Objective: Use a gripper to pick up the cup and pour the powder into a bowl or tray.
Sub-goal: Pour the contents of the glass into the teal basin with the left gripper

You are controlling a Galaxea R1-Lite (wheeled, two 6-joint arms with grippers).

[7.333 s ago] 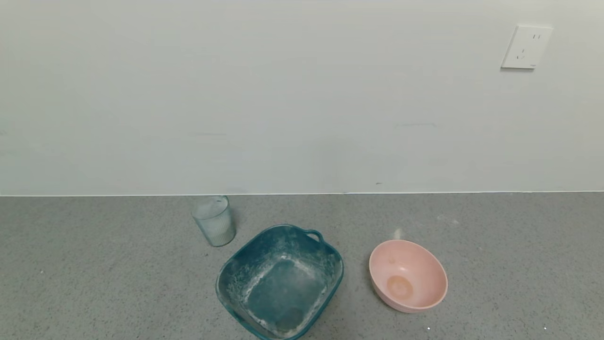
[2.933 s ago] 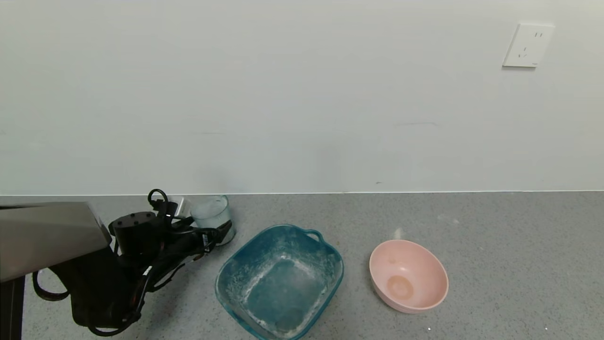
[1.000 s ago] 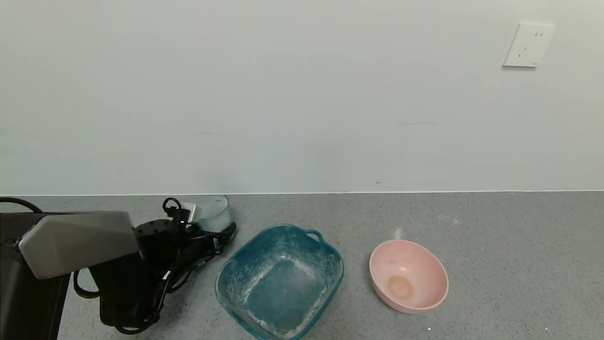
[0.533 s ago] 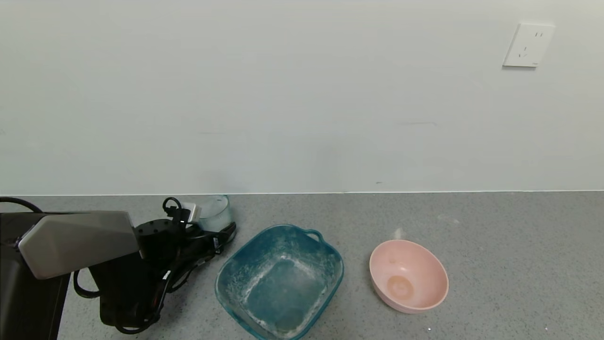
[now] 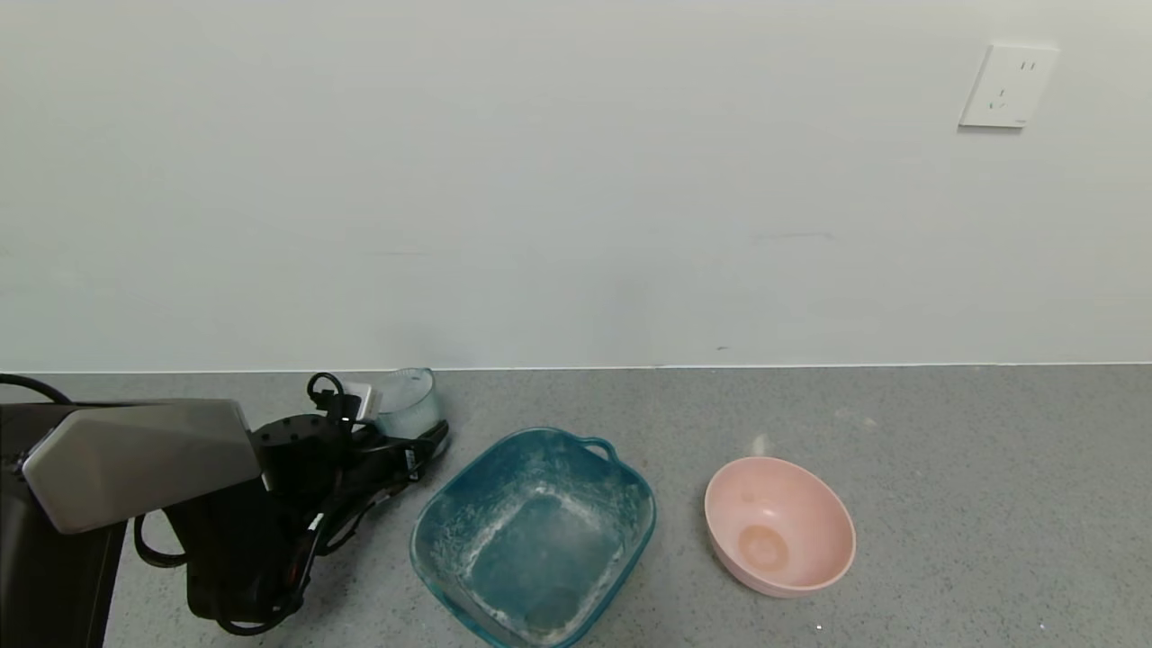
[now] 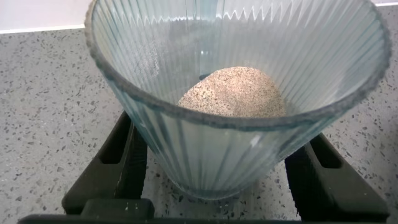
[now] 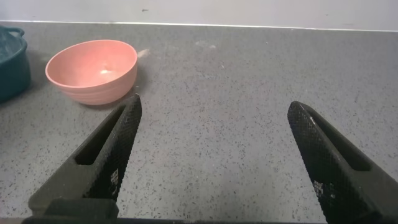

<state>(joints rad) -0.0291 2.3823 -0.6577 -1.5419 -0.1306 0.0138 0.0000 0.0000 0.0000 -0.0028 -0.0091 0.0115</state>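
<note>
The ribbed pale blue-grey cup [image 5: 409, 403] stands at the back left of the grey counter, close to the wall. My left gripper [image 5: 416, 430] is shut on its lower part, one black finger on each side. In the left wrist view the cup [image 6: 230, 56] fills the picture between the fingers [image 6: 127, 155], with a small round heap of beige powder [image 6: 233, 93] at its bottom. The teal tray [image 5: 630, 490], smeared white inside, sits just right of the cup and nearer to me. My right gripper [image 7: 214, 124] is open and empty over bare counter, out of the head view.
A round pink bowl [image 5: 778, 526] sits right of the tray; it also shows in the right wrist view [image 7: 93, 70], beside a corner of the tray [image 7: 12, 62]. The wall runs along the back of the counter, with a white socket [image 5: 1006, 85] high on the right.
Over several seconds the left arm came in from the left and closed round the cup. In the last half second the cup shifted slightly up and left.
</note>
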